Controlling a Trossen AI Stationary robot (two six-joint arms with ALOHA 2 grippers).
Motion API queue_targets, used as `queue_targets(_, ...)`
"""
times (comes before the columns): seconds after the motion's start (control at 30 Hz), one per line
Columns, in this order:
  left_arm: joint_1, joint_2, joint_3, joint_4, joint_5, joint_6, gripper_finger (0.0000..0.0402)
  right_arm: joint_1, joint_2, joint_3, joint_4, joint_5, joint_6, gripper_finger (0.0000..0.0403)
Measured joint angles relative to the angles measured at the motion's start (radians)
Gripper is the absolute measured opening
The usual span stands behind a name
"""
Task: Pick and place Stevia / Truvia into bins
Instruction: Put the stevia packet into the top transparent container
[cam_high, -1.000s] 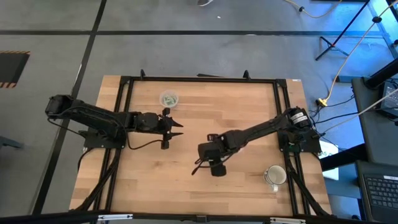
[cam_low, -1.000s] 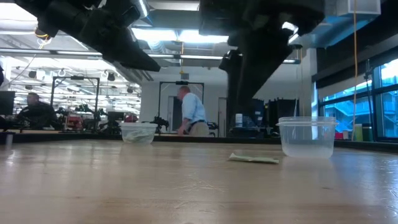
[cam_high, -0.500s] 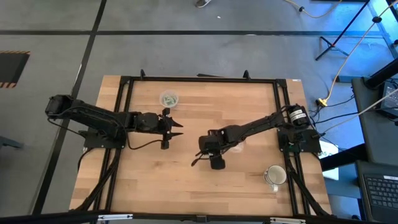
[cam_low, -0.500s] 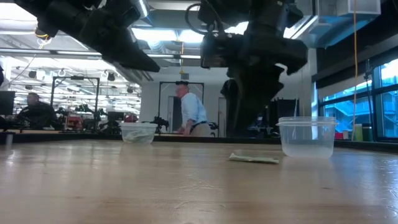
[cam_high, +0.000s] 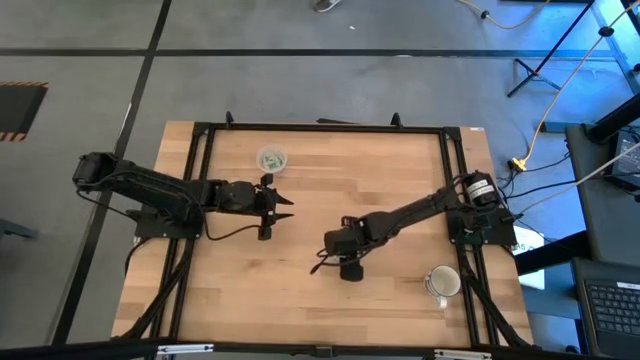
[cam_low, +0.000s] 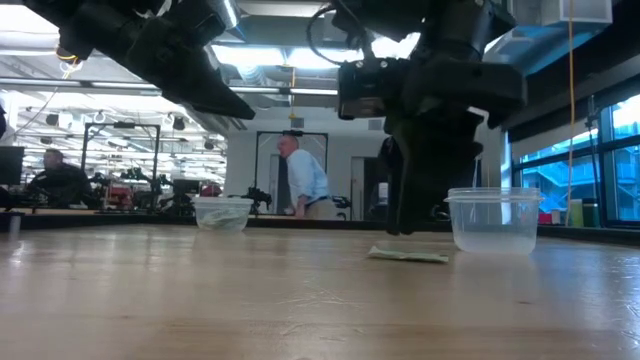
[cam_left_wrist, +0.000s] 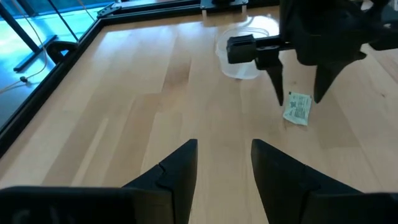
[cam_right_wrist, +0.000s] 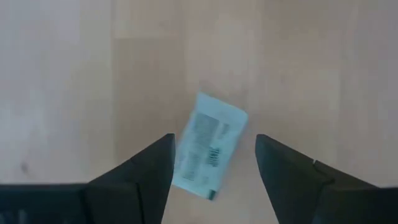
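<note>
— Near the middle of the bench (cam_high: 400, 170), what is the right end effector (cam_left_wrist: 298, 93) doing?
— It points straight down with its fingers spread apart, one on each side of a green Stevia packet (cam_right_wrist: 208, 151) lying flat on the wood. It holds nothing.
— And the bins?
— One clear cup (cam_low: 494, 219) stands just beside that arm; the other cup (cam_high: 271, 158), with packets inside, sits toward the far edge.
— The left end effector (cam_high: 287, 206)?
— Fingers parted, empty, hovering above the wood left of centre.
</note>
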Motion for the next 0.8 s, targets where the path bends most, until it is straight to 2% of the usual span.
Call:
queue_targets(0.13,0.000,0.000,0.000,-0.003,0.000,0.000,0.0146,0.012,0.000,0.000,-0.001,0.001,0.042,0.0226)
queue_targets(0.33,0.000,0.000,0.000,-0.003,0.000,0.000,0.0146,0.032,0.007,0.000,0.007,0.075,0.041,0.0226)
queue_targets(0.8,0.000,0.000,0.000,-0.004,0.000,0.000,0.0146,0.033,0.059,0.003,-0.009,0.081,0.134,0.0224)
